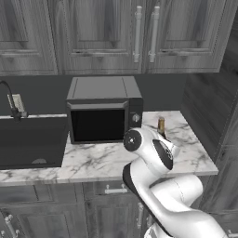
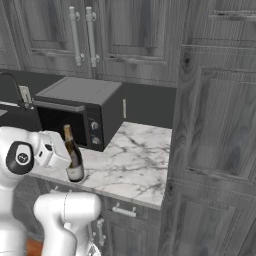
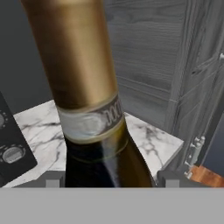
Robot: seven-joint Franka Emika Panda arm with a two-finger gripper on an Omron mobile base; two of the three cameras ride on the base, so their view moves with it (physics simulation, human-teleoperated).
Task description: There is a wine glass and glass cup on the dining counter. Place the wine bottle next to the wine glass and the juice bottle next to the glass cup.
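The wine bottle is dark, glossy glass, its neck wrapped in smooth gold-tan foil with a dull metallic sheen and a pale band below it. It stands on a worktop of polished white marble with grey veins. The microwave looks like matt dark metal with a glossy black door. The cabinets are grey, grainy wood with brushed metal handles.

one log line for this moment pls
stage: reaching wine | claw: astride slim dark glass wine bottle, grip unclear | bottle: upright on marble worktop beside black microwave
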